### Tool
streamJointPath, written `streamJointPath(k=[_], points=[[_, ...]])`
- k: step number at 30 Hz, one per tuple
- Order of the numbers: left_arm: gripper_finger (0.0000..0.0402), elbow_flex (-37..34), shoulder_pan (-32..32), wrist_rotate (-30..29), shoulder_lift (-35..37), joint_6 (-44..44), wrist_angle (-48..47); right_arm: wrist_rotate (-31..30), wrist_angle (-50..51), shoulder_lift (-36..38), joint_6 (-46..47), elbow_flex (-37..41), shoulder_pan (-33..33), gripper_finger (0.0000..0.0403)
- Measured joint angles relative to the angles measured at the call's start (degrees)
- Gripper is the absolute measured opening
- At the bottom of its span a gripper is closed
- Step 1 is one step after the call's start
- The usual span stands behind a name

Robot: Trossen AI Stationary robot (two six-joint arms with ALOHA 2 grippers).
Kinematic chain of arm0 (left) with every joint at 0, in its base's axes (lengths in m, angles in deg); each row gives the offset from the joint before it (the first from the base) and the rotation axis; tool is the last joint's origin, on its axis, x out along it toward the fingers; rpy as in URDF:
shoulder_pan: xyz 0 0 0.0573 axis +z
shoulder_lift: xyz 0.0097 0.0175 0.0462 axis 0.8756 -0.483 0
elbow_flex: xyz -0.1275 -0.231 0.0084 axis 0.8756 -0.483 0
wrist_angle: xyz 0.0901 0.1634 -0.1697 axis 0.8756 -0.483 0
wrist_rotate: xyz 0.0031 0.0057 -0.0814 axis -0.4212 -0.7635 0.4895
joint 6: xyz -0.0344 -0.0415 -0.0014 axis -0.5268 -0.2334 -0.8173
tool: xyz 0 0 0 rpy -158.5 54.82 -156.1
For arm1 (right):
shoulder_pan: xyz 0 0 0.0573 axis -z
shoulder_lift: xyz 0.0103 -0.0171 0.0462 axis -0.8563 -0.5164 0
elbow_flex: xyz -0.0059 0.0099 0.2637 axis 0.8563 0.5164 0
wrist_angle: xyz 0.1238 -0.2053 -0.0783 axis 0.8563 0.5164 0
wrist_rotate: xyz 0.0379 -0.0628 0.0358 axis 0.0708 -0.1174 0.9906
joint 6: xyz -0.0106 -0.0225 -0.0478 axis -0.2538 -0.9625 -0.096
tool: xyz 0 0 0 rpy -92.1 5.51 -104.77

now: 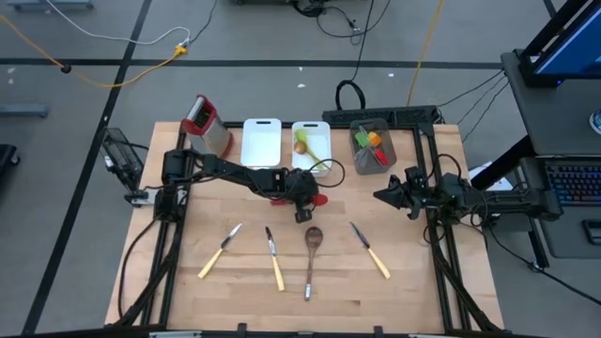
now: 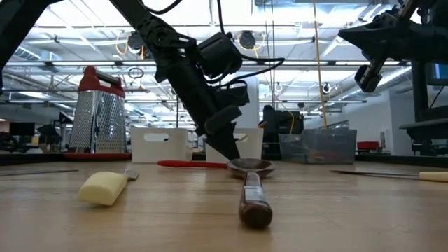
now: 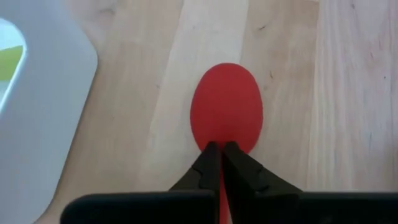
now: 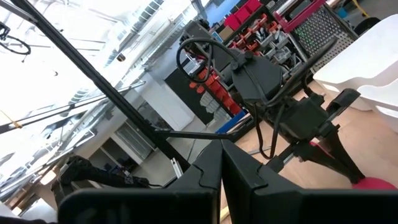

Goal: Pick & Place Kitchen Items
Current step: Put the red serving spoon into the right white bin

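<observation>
The red spoon (image 3: 227,106) lies flat on the wooden surface (image 1: 413,282), near the middle, just at 6 o'clock from the white tray (image 1: 262,143) that has utensils in it. The left end effector (image 3: 221,152) has its two fingers shut over the thin neck of the spoon, right where the round red bowl ends. So this looks like the grab step: the spoon is not gripped and sits on the wood, not lifted yet.

Next, I think, the arm must open its fingers, grip the spoon, lift it straight up and carry it toward 12 o'clock, to one of the trays. The grip will be narrow, so the spoon could tip or slip.

The wooden spoon (image 1: 311,253) lies close at 6 o'clock. Three cream-handled knives (image 1: 273,259) lie around it.

The right end effector (image 1: 384,195) waits at 3 o'clock, up in the air, fingers shut on nothing.
</observation>
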Motion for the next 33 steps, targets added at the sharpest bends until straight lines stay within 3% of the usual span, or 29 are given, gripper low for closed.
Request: streamJointPath(k=[11, 21, 27, 33], points=[[0.0025, -0.3, -0.3, -0.2, 1.3, 0.2, -2.0, 0.0, 0.0, 0.0, 0.0, 0.0, 0.0, 0.0], [0.0129, -0.7, 0.0, -6.6, 9.7, 0.9, -5.3, 0.1, 0.9, 0.0, -0.2, 0.0, 0.0, 0.0], [0.0175, -0.5, -0.2, -6.8, 17.4, -2.8, -18.0, 0.2, 1.0, 0.0, -1.1, 0.0, 0.0, 0.0], [0.0184, -0.7, -0.3, -0.1, 18.6, -6.0, -29.5, 0.2, 1.4, -0.1, -1.6, 0.0, 0.0, 0.0]])
